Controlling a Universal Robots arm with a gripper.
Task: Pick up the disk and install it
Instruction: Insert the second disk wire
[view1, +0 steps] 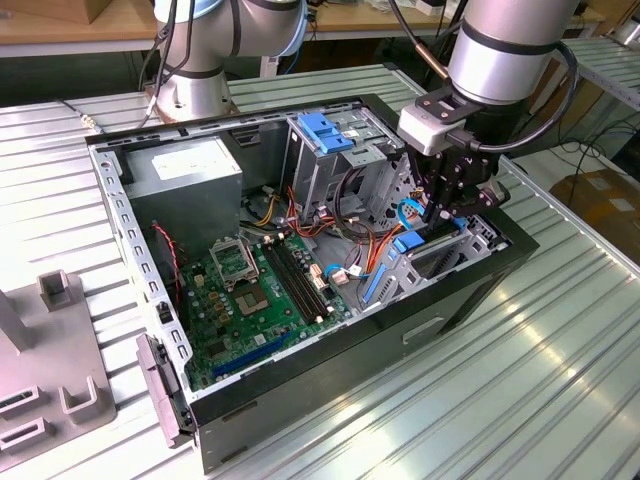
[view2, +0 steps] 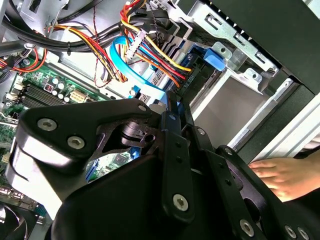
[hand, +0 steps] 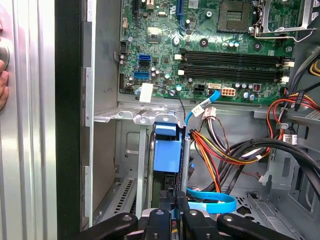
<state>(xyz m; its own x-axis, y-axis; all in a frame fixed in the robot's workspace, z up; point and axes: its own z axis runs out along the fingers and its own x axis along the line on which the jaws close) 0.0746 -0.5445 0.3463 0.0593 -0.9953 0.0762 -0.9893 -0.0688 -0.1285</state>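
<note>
- Where the black, open-sided desktop computer case (view1: 350, 370) lies on the ribbed metal table (view1: 560, 340) in the exterior view, the arm's black gripper (view1: 455, 200) reaches down into the case at the exterior view's right end, above a tangle of coloured cables. The green motherboard (view1: 260, 300) lies on the case floor towards the near left. The big grey power-supply box (view1: 185, 185) sits at the far left, and a blue plastic clip (view1: 325, 130) tops the metal drive cage at the far side.
- In the second wrist view, the gripper (view2: 172, 107) has its fingers drawn narrow. A flat light-blue data cable (view2: 125, 65) and a bundle of red, yellow and orange wires (view2: 150, 50) lie just beyond them. A person's hand (view2: 282, 172) rests outside the case wall.
- In the first wrist view, the disk (hand: 167, 147), a flat grey-metal drive edged by a blue plastic carrier frame, stands edge-on inside the case, between the bare metal side bay and the wire bundle, well short of the motherboard. The gripper (hand: 172, 205) is clamped narrowly on its end, one finger (hand: 161, 215) on each face. Fingertips of the person's hand show against the table beyond the case wall.
</note>
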